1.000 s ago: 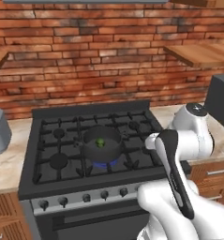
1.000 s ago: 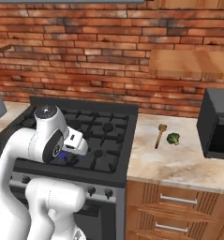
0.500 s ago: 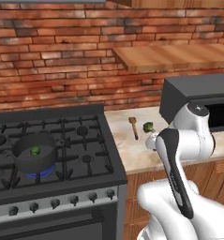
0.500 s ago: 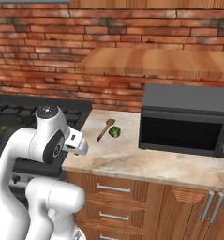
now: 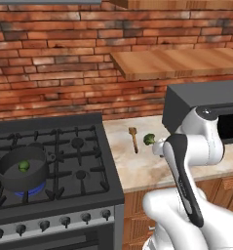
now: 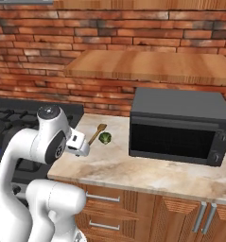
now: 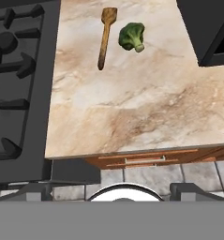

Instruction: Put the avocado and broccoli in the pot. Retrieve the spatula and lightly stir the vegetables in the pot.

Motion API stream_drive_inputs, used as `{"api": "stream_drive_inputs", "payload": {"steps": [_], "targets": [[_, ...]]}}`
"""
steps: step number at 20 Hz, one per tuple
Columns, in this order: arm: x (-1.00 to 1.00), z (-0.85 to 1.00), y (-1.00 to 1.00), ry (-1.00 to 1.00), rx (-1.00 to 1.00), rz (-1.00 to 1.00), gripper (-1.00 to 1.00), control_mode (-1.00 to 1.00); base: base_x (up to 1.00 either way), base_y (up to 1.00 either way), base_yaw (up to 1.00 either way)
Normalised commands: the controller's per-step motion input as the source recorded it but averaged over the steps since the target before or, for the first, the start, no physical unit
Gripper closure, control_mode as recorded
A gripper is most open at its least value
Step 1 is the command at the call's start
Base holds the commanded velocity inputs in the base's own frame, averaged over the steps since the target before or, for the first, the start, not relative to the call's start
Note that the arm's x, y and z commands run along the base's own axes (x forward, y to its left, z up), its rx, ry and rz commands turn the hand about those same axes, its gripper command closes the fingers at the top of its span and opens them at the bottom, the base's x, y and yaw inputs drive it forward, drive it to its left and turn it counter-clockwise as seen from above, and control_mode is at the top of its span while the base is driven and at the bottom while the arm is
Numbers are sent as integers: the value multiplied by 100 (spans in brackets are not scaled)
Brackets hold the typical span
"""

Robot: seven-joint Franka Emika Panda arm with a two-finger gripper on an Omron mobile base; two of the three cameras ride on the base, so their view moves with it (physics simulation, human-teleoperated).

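Fingers (image 7: pixel 41 189) stand spread wide and empty at the hand view's bottom edge, out past the counter's front edge. From the left, the black gas stove (image 5: pixel 49 166) carries the short dark grey metal pot (image 5: pixel 23 171) with the round dark green avocado (image 5: pixel 23 166) inside. From the right, the black microwave (image 6: pixel 178 125) shows whole. Between them on the beige marble counter (image 7: pixel 132 108), the brown wooden spatula (image 7: pixel 105 36) lies just beside the lumpy dark green broccoli (image 7: pixel 132 36).

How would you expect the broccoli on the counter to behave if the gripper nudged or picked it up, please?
The broccoli lies on its side by the spatula, so a nudge would probably rock or slide it. Its lumpy head and short stalk suggest an uneven grip. It looks small, so probably light.
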Motion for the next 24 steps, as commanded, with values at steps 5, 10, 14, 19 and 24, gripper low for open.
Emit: {"api": "stream_drive_inputs", "payload": {"steps": [5, 10, 14, 19, 24], "targets": [[0, 0, 0, 0, 0, 0, -100, 100, 0, 0, 0], [0, 0, 0, 0, 0, 0, -100, 100, 0, 0, 0], [0, 0, 0, 0, 0, 0, -100, 100, 0, 0, 0], [35, 3, 0, 4, 0, 0, -100, -100, 0, 0, 0], [73, 0, 0, 6, -1, -1, -100, -100, 0, 0, 0]]}}
